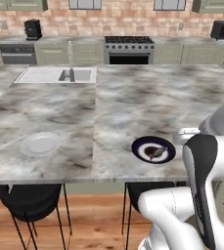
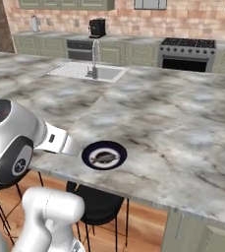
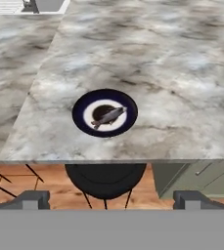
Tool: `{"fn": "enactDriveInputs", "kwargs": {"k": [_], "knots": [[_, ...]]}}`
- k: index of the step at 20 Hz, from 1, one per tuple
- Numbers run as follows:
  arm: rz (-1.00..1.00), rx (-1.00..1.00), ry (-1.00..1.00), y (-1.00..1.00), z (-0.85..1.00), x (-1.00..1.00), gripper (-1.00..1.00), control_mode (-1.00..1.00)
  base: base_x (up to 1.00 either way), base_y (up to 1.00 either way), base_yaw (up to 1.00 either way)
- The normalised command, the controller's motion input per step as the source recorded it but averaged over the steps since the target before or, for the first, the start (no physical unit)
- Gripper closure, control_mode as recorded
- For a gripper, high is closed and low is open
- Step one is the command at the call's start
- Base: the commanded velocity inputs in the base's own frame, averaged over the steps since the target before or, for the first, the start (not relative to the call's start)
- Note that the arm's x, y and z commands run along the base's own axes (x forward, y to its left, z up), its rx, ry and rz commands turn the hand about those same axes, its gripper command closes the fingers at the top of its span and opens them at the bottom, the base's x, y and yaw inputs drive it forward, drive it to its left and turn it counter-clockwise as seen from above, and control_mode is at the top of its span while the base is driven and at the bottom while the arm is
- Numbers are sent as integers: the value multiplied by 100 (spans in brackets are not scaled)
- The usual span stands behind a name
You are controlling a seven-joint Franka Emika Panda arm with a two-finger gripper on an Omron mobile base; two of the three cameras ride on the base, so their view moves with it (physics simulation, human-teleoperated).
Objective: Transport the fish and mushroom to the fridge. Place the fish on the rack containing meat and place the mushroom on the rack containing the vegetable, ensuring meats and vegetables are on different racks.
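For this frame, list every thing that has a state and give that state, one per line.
fish: lying on the dark-rimmed plate, not gripped
dark-rimmed plate: flat on the marble counter near its front edge, holding the fish
white plate: flat on the counter, nothing on it
claw: open, back from the counter edge, holding nothing
sink faucet: no water running
stool: tucked under the counter

Even, bright, rendered light; soft, slightly blurry pictures, faint shadows, no glare.
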Motion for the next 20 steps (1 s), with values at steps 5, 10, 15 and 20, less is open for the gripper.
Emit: {"fn": "enactDriveInputs", "kwargs": {"k": [5, 10, 15, 20], "knots": [[0, 0, 0, 0, 0, 0, -100, 100, 100, 0, -29], [0, 0, 0, 0, 0, 0, -100, 100, 99, 1, -22], [0, 0, 0, 0, -3, 16, -100, -100, 66, 0, -3], [-1, 2, 2, 0, -28, 65, -100, -100, 0, 0, 0]]}}
